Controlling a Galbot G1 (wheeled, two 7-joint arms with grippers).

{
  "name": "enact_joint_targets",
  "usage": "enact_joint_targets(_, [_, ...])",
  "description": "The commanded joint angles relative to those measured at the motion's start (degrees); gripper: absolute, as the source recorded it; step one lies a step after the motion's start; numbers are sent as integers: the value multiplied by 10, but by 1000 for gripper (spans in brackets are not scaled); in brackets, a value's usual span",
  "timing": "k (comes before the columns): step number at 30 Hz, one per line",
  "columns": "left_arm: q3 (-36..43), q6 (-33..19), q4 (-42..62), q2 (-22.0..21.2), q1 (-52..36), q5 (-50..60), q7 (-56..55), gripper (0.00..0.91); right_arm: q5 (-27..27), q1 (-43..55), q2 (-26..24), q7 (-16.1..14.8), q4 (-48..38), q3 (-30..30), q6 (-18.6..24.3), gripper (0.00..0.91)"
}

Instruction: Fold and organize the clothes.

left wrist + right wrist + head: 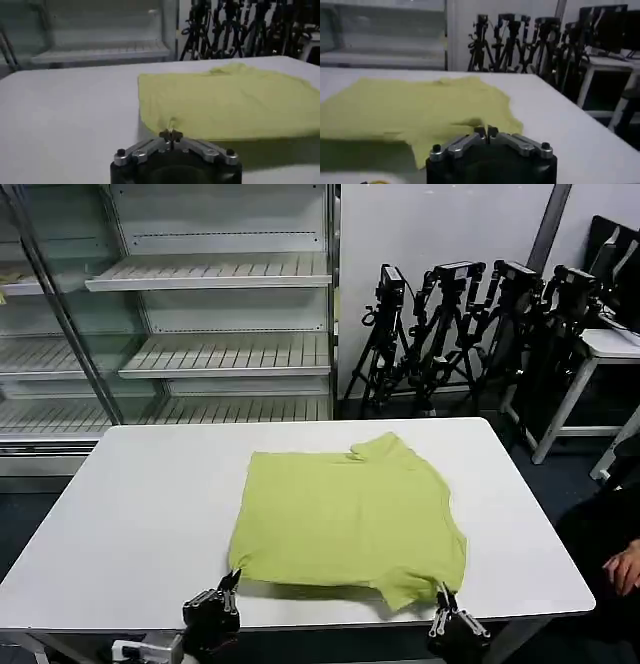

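Lime-green soft fabric lies spread on the white table point(130, 514): one short-sleeved T-shirt point(345, 519), unfolded, with gently rumpled edges. One sleeve pokes out at its far edge and another hangs out at the near right corner. The cloth looks matte and thin, with low wrinkles across its surface, and it sits a little right of the table's middle, reaching close to the near edge.

Two grippers are moving, holding the shirt's near edge up off the table. The left gripper point(231, 581) is just at the shirt's near left corner; in the left wrist view its two metal fingertips point(170, 133) meet with no gap, and a tiny peak of green cloth rises right at them, so it is pinching the hem. The right gripper point(443, 592) is at the near right sleeve, its fingertips point(487, 131) pressed together on the sleeve's edge.

Behind the table stand a white shelving unit point(210, 304) with slatted shelves and a row of black tripods point(460, 324).
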Motion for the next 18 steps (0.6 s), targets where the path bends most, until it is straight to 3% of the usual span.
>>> enact_joint_targets(1, [-10, -55, -14, 5, -4, -9, 8, 20, 47, 58, -25, -2, -9, 28, 21, 0])
enact_joint_targets(18, [42, -118, 118, 62, -142, -35, 7, 10, 96, 187, -82, 3, -138, 28, 8, 0])
